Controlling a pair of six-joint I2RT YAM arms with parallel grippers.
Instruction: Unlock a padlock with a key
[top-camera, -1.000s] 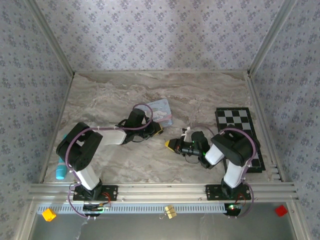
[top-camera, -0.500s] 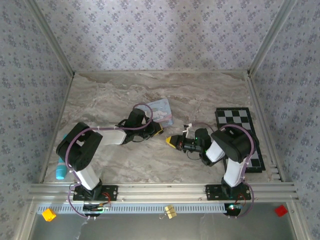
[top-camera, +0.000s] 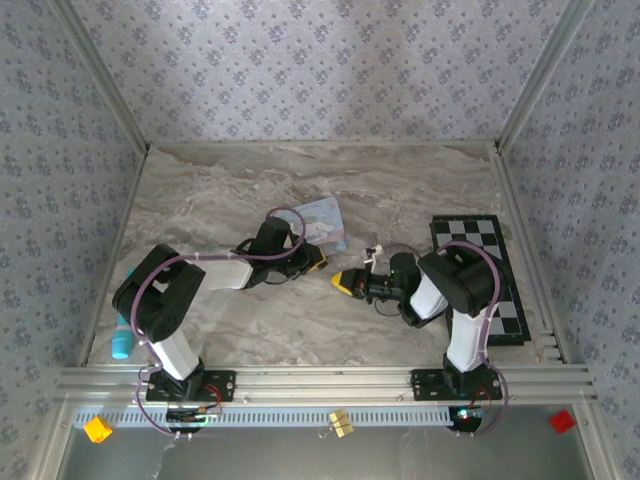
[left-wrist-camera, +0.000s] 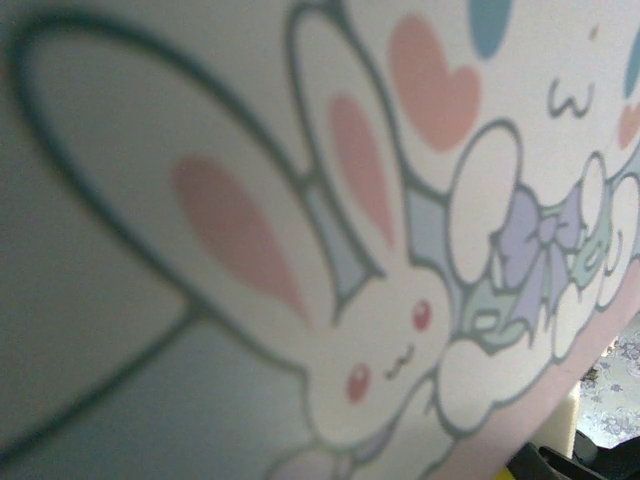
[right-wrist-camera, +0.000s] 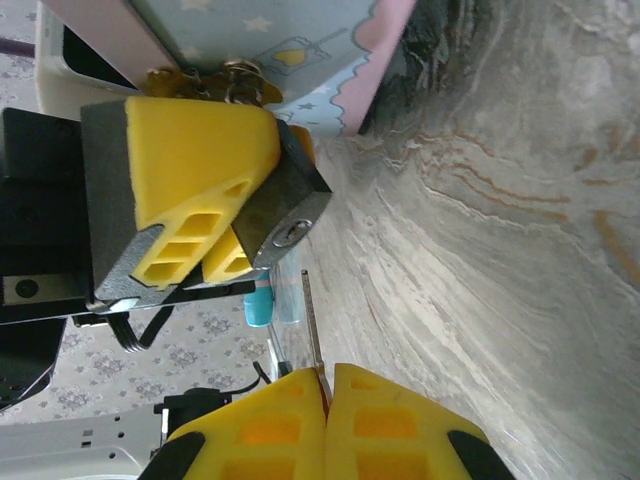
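Two sets of jaws meet just in front of the pastel cartoon tin (top-camera: 318, 222), on its near side. The left jaws are closed on the padlock (right-wrist-camera: 295, 200), their yellow pads (right-wrist-camera: 195, 150) clamping its dark body on both sides. They hold it right beside the tin's pink edge, with its keyhole face turned towards the right arm. The right jaws are pressed fully together, pinching the key (right-wrist-camera: 310, 325) between their yellow fingers (right-wrist-camera: 400, 420). The thin blade points at the padlock, and its tip sits close to the keyhole but outside it. A chessboard (top-camera: 480, 240) lies on the marble surface (top-camera: 220, 190), well to the tin's right.
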